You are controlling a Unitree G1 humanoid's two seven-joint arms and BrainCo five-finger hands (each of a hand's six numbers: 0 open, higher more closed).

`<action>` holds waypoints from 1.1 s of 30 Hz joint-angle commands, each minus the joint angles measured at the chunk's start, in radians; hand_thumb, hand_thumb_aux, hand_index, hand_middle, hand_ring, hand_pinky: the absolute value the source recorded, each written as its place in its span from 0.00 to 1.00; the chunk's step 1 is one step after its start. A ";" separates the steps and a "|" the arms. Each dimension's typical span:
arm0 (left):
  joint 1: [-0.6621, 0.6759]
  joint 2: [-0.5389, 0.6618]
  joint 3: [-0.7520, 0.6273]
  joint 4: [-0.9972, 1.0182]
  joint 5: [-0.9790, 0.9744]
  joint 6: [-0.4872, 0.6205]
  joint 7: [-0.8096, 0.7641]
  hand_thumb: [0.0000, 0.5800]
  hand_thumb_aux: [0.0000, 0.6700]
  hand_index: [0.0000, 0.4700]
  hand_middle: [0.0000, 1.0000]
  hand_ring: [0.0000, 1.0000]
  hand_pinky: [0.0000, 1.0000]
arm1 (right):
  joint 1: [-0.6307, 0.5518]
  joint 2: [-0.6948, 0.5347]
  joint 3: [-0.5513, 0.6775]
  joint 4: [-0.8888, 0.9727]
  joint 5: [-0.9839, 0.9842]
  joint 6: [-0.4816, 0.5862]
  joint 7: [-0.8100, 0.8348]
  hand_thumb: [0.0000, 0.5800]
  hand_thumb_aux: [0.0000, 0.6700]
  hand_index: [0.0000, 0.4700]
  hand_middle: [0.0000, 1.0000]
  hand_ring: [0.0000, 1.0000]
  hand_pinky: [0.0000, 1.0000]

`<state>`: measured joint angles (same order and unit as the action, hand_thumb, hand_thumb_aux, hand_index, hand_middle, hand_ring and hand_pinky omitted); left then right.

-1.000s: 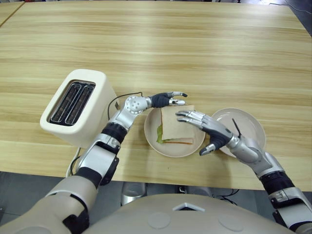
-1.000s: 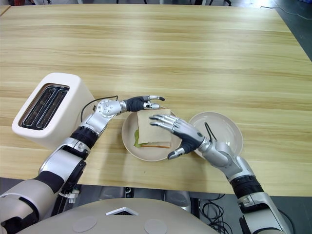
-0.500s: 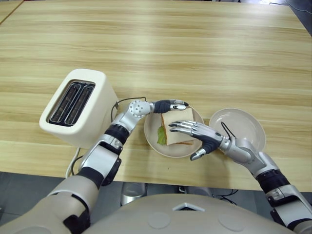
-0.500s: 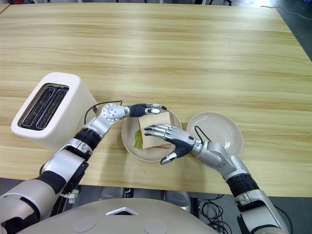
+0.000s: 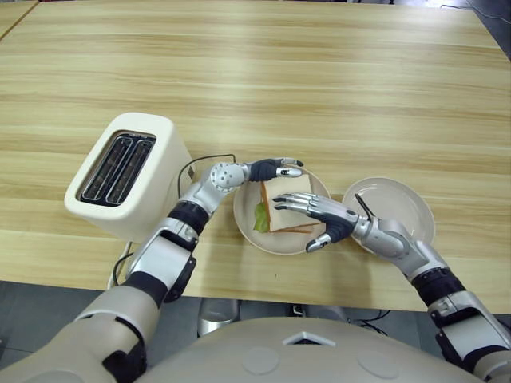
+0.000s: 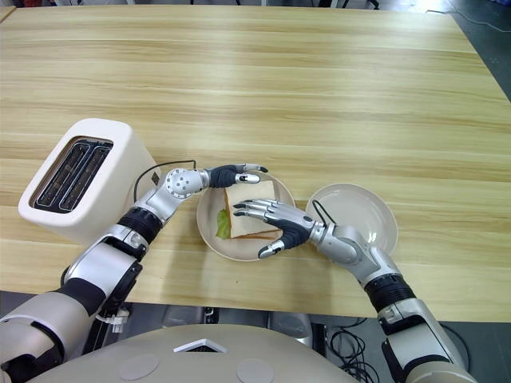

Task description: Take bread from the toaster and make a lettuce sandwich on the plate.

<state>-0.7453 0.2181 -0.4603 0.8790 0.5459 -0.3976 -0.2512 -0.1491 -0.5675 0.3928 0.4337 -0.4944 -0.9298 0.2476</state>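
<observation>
Sandwich sitting assembled on plate, lettuce showing at 9 o'clock; left robot hand nearly closed and right robot hand resting open, gripping nothing; likely only withdrawing remaining.

Twin head cameras look down, sharing the table.

Silver-black robot hand, beige arm shells

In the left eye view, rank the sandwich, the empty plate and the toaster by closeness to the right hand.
1. sandwich, directly under the right hand.
2. empty plate, just right of the hand, beside its wrist.
3. toaster, far off on the left.
</observation>
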 commanded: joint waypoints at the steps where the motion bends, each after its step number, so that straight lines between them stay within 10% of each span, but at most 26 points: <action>1: -0.114 0.099 -0.028 -0.157 0.309 0.156 0.487 0.00 0.00 0.00 0.84 0.84 0.84 | 0.046 -0.021 0.058 0.062 -0.042 0.050 0.071 0.00 0.00 0.00 0.00 0.00 0.00; 5: -0.089 0.148 -0.017 -0.329 0.446 0.275 0.712 0.00 0.00 0.00 0.47 0.47 0.47 | 0.046 -0.022 0.061 0.058 -0.046 0.057 0.069 0.00 0.00 0.00 0.00 0.00 0.00; 6: -0.075 0.151 -0.015 -0.361 0.456 0.291 0.725 0.00 0.00 0.00 0.00 0.00 0.00 | 0.046 -0.021 0.060 0.059 -0.047 0.058 0.065 0.00 0.00 0.00 0.00 0.00 0.00; 15: 0.082 0.151 0.038 -0.515 0.363 0.280 0.687 0.00 0.00 0.00 0.00 0.00 0.00 | -0.018 0.017 -0.029 0.034 -0.068 0.072 -0.123 0.00 0.00 0.00 0.00 0.00 0.00; 21: 0.292 0.162 0.184 -0.753 0.017 0.144 0.524 0.00 0.00 0.00 0.00 0.00 0.00 | 0.008 0.100 -0.148 -0.188 0.563 0.099 -0.023 0.00 0.00 0.00 0.00 0.00 0.00; 22: 0.335 0.158 0.213 -0.808 -0.072 0.134 0.474 0.99 0.89 0.87 0.84 0.84 0.84 | 0.017 0.104 -0.159 -0.236 0.676 0.131 0.018 0.82 0.58 0.57 0.55 0.55 0.55; 23: 0.383 0.156 0.238 -0.881 -0.186 0.135 0.402 0.99 0.89 0.87 0.84 0.84 0.84 | 0.032 0.105 -0.171 -0.298 0.815 0.182 0.071 0.82 0.58 0.57 0.55 0.55 0.55; 24: 0.428 0.155 0.263 -0.959 -0.301 0.147 0.332 1.00 1.00 0.98 1.00 1.00 1.00 | 0.045 0.106 -0.186 -0.357 0.944 0.234 0.121 1.00 1.00 0.98 1.00 1.00 1.00; 33: 0.832 0.400 0.231 -1.494 -1.178 0.461 -0.354 1.00 1.00 0.98 1.00 1.00 1.00 | 0.278 -0.076 -0.231 -0.587 1.453 0.731 0.725 1.00 1.00 0.98 1.00 1.00 1.00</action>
<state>0.0178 0.5515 -0.1692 -0.5831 -0.5472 -0.0096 -0.4388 0.0862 -0.6044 0.1530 -0.1673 0.9412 -0.2989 0.8103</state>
